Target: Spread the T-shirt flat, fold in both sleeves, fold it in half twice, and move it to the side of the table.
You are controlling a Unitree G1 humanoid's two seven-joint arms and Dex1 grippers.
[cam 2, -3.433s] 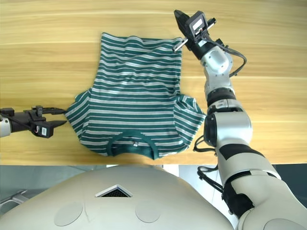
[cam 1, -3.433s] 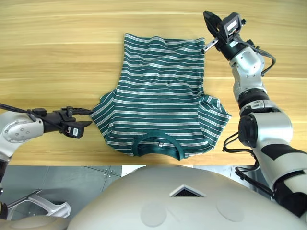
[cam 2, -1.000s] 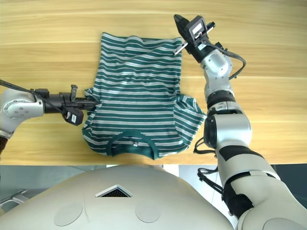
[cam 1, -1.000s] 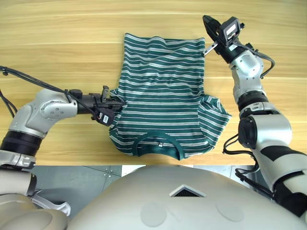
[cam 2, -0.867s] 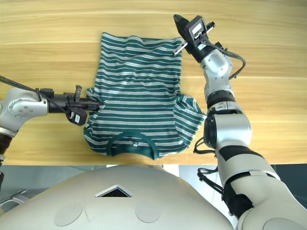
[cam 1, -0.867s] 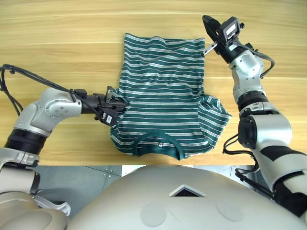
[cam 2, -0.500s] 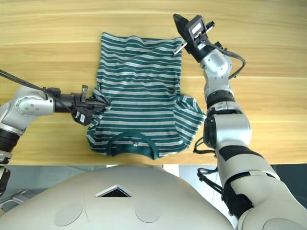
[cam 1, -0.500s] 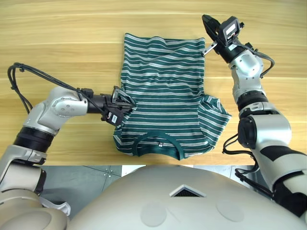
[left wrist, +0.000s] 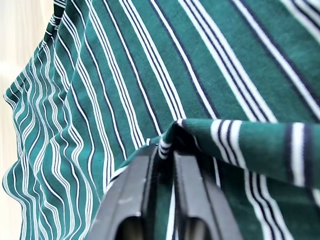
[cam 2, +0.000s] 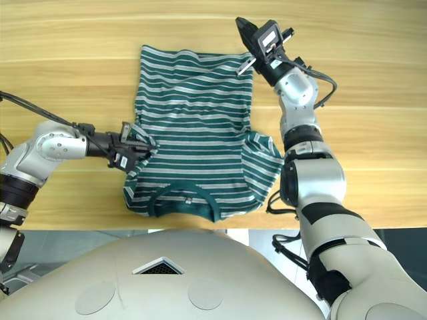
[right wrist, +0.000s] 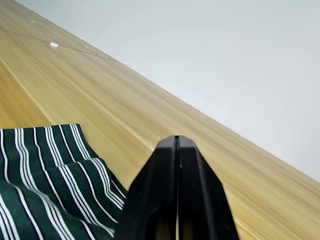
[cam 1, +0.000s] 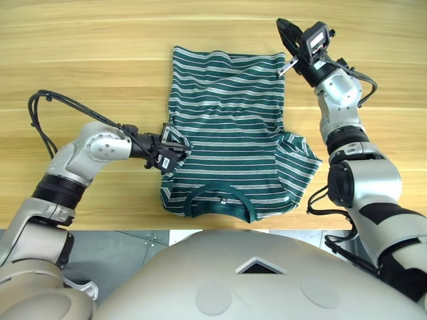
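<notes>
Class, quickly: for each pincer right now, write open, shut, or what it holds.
Left pincer: shut on a fold at the T-shirt sleeve.
Right pincer: shut, holding nothing.

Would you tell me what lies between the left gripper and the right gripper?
The T-shirt lies between them, as the left eye view shows: the left gripper is shut on its edge, and the right gripper is shut near its far hem corner.

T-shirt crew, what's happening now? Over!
Left gripper shut on T-shirt, left sleeve folded onto the body. Right gripper shut, empty, at far hem corner. Right sleeve not yet folded.
</notes>
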